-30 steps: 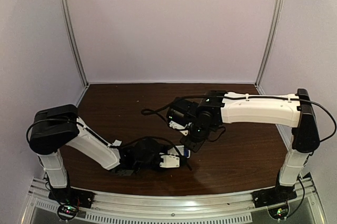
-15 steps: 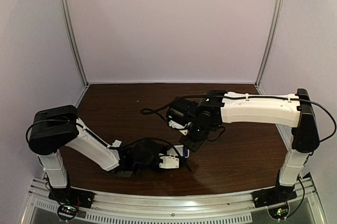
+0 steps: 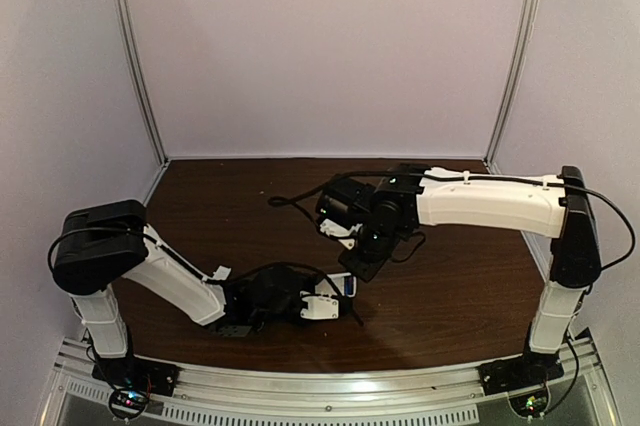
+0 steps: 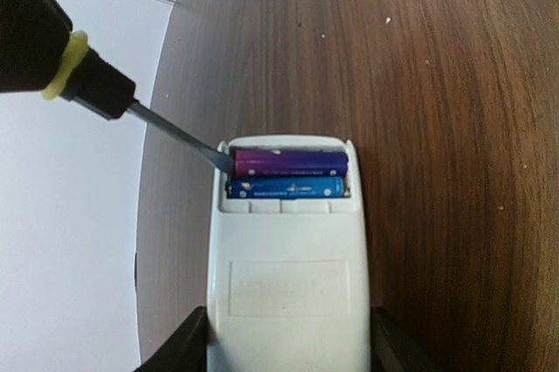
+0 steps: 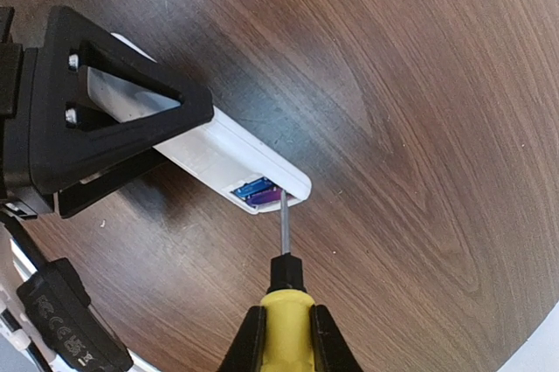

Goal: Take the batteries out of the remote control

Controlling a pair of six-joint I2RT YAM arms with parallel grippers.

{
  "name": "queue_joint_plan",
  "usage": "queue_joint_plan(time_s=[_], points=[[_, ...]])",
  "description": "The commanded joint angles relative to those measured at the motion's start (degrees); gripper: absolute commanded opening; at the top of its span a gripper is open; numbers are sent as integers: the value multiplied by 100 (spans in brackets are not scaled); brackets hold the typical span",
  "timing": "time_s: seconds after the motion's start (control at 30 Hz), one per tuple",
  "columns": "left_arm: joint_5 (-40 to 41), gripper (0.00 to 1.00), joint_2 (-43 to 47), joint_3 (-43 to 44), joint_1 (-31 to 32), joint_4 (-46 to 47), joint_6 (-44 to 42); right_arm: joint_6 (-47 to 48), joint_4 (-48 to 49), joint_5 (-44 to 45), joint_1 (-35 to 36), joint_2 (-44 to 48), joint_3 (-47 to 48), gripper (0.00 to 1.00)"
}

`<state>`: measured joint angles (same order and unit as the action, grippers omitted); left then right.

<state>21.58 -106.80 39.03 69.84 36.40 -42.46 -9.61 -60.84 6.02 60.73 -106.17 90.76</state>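
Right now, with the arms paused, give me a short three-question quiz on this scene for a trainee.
1. True or false: the open battery bay of the remote is empty.
2. What does the right gripper hold? A a cover; B a screwdriver; C a battery.
3. Fill in: the screwdriver tip meets the end of the ____ battery.

Key: 1 false, two batteries lie in it. 2 B. 3 purple; the purple battery lies nearest the remote's end.

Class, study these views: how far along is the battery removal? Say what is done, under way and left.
Done: the remote control has its bay open. In hand: the left gripper clamps it while the right gripper holds the screwdriver, tip at the purple battery. Left: both batteries sit in the bay, none out.
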Motion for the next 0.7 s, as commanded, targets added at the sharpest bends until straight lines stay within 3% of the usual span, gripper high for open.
queue_joint_plan(time_s=[0.0,0.67], points=[[-531,0,219,-149,372,51,-327,-105,-145,1063,-481,-560,-170,0],[-752,0,397,-273,442,199,-331,172,-26,1019,-771,-1008,455,0]])
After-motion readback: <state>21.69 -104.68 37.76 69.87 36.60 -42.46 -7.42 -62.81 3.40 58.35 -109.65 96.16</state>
